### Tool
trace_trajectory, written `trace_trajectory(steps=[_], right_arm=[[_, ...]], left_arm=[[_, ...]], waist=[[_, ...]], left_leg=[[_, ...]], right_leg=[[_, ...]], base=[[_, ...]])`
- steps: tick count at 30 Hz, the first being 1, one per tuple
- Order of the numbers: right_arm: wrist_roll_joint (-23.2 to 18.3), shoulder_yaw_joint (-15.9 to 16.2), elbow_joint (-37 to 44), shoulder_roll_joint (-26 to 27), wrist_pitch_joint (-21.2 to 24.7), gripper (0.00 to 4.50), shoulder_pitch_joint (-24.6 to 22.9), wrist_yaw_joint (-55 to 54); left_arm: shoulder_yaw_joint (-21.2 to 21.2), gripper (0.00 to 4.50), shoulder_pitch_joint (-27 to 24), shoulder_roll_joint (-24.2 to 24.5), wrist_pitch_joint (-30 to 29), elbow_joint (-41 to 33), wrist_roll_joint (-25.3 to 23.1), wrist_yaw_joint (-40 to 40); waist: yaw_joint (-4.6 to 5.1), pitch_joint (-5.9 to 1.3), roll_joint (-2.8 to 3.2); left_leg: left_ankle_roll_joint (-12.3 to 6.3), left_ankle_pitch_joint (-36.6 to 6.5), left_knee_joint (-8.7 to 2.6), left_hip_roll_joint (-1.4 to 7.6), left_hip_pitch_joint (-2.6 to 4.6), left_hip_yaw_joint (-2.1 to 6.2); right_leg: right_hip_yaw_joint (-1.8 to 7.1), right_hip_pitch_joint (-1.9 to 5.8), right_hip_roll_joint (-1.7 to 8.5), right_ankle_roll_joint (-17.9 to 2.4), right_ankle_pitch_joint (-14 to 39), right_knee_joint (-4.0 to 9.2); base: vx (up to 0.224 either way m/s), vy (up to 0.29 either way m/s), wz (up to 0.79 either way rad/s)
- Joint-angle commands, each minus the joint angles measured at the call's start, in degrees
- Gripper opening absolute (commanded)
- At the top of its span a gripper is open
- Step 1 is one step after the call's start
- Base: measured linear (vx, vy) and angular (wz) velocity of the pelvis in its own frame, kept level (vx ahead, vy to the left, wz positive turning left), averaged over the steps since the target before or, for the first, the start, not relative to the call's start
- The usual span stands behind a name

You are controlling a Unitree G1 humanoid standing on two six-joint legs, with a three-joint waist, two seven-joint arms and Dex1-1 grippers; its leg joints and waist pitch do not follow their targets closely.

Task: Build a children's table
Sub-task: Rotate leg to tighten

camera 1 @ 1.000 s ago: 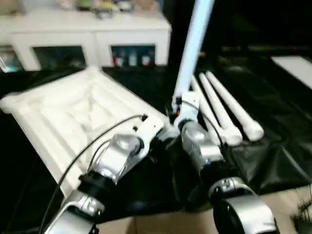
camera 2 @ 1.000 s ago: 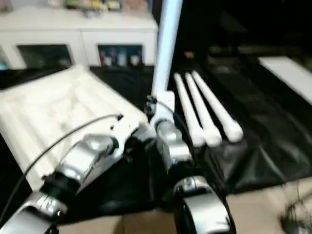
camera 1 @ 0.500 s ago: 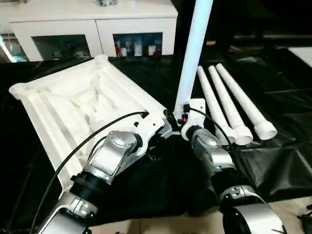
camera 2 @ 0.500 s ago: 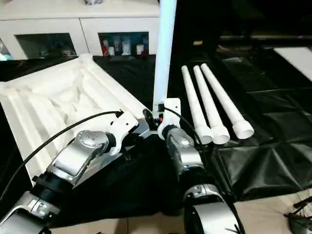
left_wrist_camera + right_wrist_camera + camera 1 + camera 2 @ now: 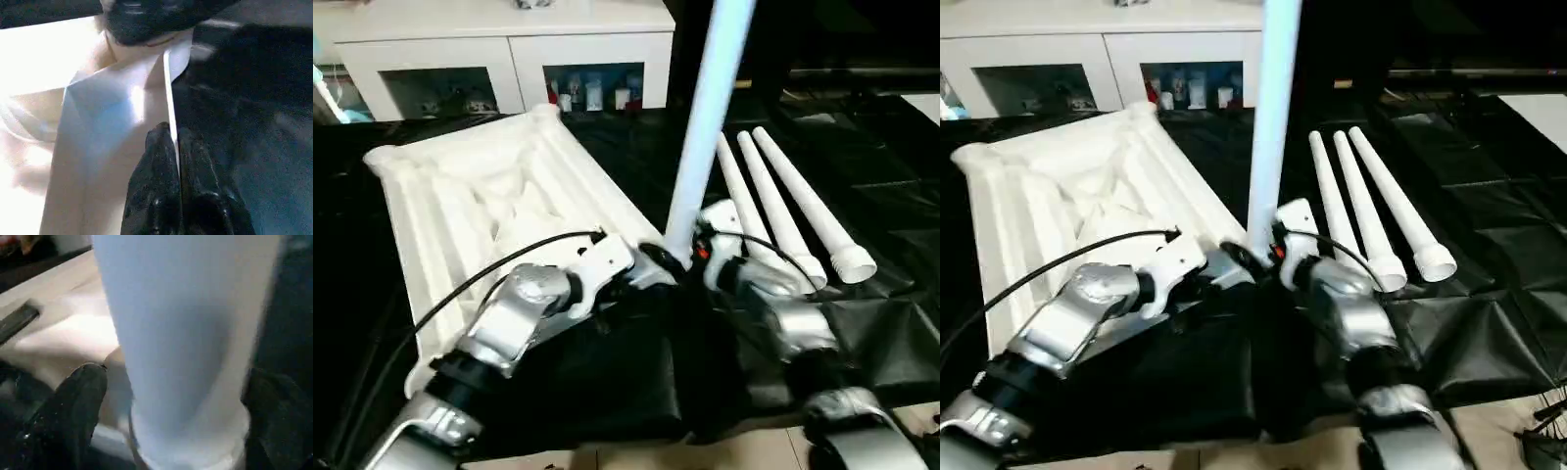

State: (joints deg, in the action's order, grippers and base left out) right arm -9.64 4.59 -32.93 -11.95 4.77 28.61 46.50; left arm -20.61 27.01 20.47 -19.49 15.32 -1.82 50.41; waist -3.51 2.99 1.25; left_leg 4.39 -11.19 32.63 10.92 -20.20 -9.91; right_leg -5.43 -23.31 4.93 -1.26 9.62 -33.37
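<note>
Left eye view, centre: one leg (image 5: 705, 127) stands in the upturned top's (image 5: 489, 196) near corner, my right pincer (image 5: 171, 421) released around it, left pincer (image 5: 173, 161) clenched, three legs (image 5: 783, 211) lying right, unfitted.

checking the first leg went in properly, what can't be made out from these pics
- Foot of the upright leg in its corner socket: eye views, covered by both wrists; seating unconfirmed.
- Upright leg's top: cut off by the upper picture edge.
- Tabletop near corners: hidden under the left forearm.
- Right gripper contact: right wrist view, jaws spread either side of the leg, touching unclear.
- Cabinet contents: too small.
</note>
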Motion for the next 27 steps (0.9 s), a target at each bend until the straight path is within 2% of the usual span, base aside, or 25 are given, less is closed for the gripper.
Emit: trace_trajectory(steps=[1, 8, 12, 14, 16, 18, 22, 23, 27], right_arm=[[-0.9, 0.9, 2.3, -0.8, 0.7, 4.4, -0.4, 2.9], [-2.7, 2.2, 6.4, -4.0, 2.2, 4.4, -2.4, 10.1], [-2.7, 2.7, 7.3, -5.1, 3.0, 4.4, -2.7, 12.3], [-2.0, 3.7, 7.2, -6.0, 2.6, 4.03, -2.9, 14.0], [-1.5, 4.2, 7.1, -6.4, 2.3, 3.98, -3.0, 14.3], [-0.9, 4.7, 6.8, -6.9, 2.0, 3.68, -3.1, 14.8], [-0.6, 4.6, 5.7, -6.7, 1.7, 3.52, -2.6, 14.7], [-0.6, 4.6, 5.6, -6.7, 1.7, 3.27, -2.6, 14.7], [-0.3, 4.9, 4.4, -6.7, 0.9, 2.99, -2.2, 14.5]], left_arm=[[1.1, 0.0, -1.1, -0.5, 4.1, -1.7, 3.6, 2.8], [1.5, 0.0, -2.2, 1.1, 5.8, -2.0, 5.9, 7.4], [1.7, 0.0, -2.4, 1.7, 7.5, -1.1, 6.4, 9.7], [1.9, 0.0, -2.1, 2.1, 8.2, -0.3, 6.2, 10.5], [1.8, 0.0, -2.0, 2.3, 8.4, 0.0, 6.1, 10.8], [2.0, 0.0, -2.0, 2.5, 8.8, 0.3, 5.7, 11.2], [1.9, 0.0, -2.0, 2.9, 9.0, 0.5, 5.4, 11.5], [1.9, 0.0, -2.1, 2.9, 9.1, 0.5, 5.4, 11.6], [1.8, 0.0, -2.3, 3.0, 9.5, 0.7, 5.1, 11.9]], waist=[[-0.04, -3.75, -0.32], [-0.08, -3.86, -0.24], [-0.13, -3.85, -0.04], [-0.11, -3.79, -0.2], [-0.16, -3.71, -0.16], [-0.16, -3.71, -0.27], [-0.14, -3.84, -0.22], [-0.13, -3.85, -0.21], [-0.16, -3.93, -0.24]], left_leg=[[-5.13, -7.4, -3.21, 2.17, -0.2, 0.24], [-6.5, -5.7, -2.84, 2.09, -0.33, 0.17], [-6.03, -6.3, -2.78, 2.11, -0.24, 0.18], [-5.71, -7.4, -2.73, 2.06, -0.26, 0.12], [-5.33, -8.2, -2.78, 2.09, -0.29, 0.2], [-4.92, -8.6, -2.77, 2.08, -0.26, 0.21], [-4.82, -8.1, -2.65, 2.11, -0.27, 0.27], [-4.89, -8.0, -2.63, 2.1, -0.31, 0.26], [-5.24, -7.4, -2.49, 2.03, -0.44, 0.25]], right_leg=[[3.14, 3.71, 3.55, -13.1, 8.3, 2.99], [3.09, 3.65, 3.48, -13.3, 8.5, 2.83], [3.07, 3.5, 3.4, -13.3, 9.7, 2.8], [3.06, 3.48, 3.4, -13.0, 11.0, 2.95], [3.04, 3.47, 3.47, -12.7, 12.5, 3.03], [3.08, 3.45, 3.5, -12.1, 13.7, 3.1], [3.08, 3.39, 3.48, -12.3, 12.6, 2.83], [3.09, 3.4, 3.47, -12.4, 12.2, 2.78], [3.05, 3.51, 3.48, -12.8, 11.3, 2.64]], base=[[0.0, 0.0, 0.0], [0.0, 0.0, 0.0], [0.0, 0.0, 0.0], [0.0, 0.0, 0.0], [0.0, 0.0, 0.0], [0.0, 0.0, 0.0], [0.0, 0.0, 0.0], [0.0, 0.0, 0.0], [0.0, 0.0, 0.0]])
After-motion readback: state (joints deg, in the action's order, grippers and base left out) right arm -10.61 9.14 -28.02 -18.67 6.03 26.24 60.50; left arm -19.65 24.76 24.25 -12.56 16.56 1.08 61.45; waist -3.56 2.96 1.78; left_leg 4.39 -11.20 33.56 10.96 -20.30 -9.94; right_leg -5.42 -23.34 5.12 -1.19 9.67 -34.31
